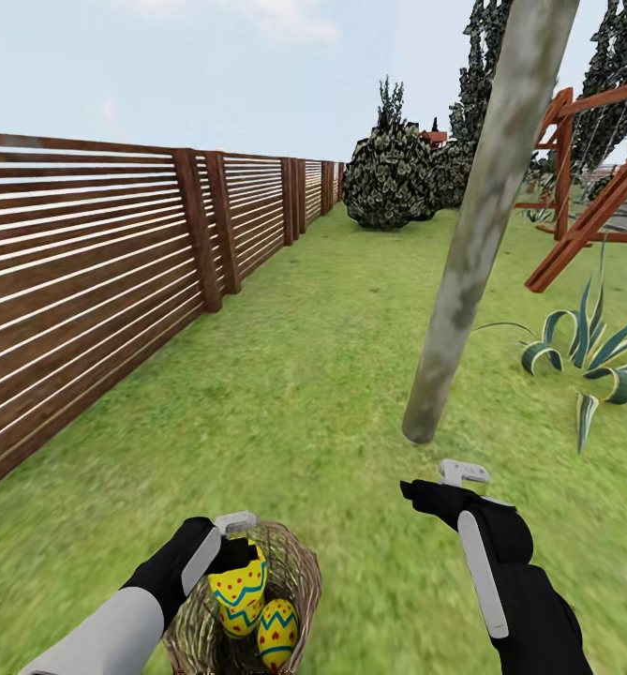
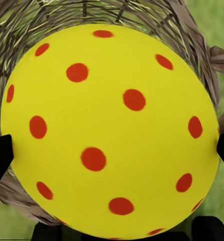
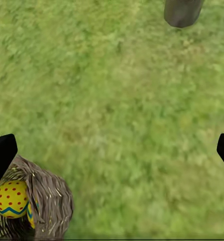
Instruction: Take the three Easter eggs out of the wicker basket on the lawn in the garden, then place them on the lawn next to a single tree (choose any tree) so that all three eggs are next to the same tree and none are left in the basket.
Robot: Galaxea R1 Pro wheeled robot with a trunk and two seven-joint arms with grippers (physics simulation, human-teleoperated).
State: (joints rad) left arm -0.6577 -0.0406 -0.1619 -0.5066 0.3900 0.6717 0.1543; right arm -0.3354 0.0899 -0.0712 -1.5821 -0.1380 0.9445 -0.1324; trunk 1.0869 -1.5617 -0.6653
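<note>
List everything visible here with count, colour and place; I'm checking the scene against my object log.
Eggs: two showing, yellow with blue zigzags and red dots; one gripped over the basket, the other inside it.
Basket: one, brown wicker, on the grass near the robot.
Tree trunk: one, pale grey-green, leaning, ahead on the right.
Lawn: green, all around.
Fence: brown slats, along the left.
Striped plant: one, green and white, right of the trunk.
Bushes: dark, far end.
Wooden frame: red-brown, far right.
Left gripper: black, shut on an egg.
Right gripper: black, open over grass near the trunk.
</note>
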